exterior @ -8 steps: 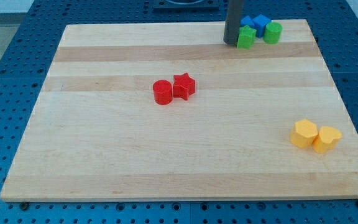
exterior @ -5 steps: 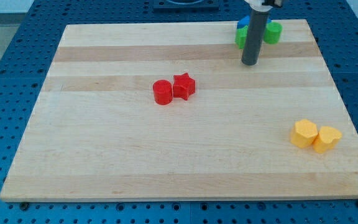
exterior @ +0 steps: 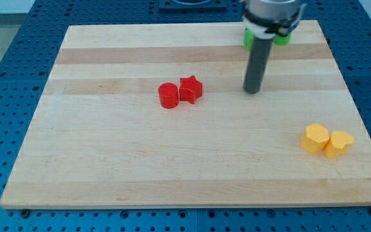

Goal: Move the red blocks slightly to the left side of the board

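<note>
A red cylinder (exterior: 168, 95) and a red star block (exterior: 190, 89) sit touching each other near the middle of the wooden board (exterior: 140, 161), the star on the right. My tip (exterior: 252, 91) rests on the board well to the right of the red star, with a clear gap between them. The rod rises from the tip toward the view's top.
Two yellow blocks (exterior: 315, 138) (exterior: 338, 144) sit together near the board's right edge. Green blocks (exterior: 282, 37) at the board's top right are mostly hidden behind the arm; the blue block there is hidden.
My tip has moved from beside the green and blue blocks at the top right down toward the board's middle height. No block has moved.
</note>
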`<state>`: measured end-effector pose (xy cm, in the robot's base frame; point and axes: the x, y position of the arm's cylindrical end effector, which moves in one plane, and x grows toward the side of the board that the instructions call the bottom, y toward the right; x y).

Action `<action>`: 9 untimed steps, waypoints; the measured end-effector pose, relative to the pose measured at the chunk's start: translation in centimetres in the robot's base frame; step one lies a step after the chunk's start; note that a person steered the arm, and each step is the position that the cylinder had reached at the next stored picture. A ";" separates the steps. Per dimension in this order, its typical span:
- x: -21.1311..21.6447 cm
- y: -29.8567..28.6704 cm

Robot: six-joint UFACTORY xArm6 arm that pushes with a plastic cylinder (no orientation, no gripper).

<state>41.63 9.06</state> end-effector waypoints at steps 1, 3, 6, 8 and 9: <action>2.3 -4.0; 3.5 -11.6; 3.7 -13.5; 1.7 -13.5; 3.4 -11.0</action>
<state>45.03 -1.99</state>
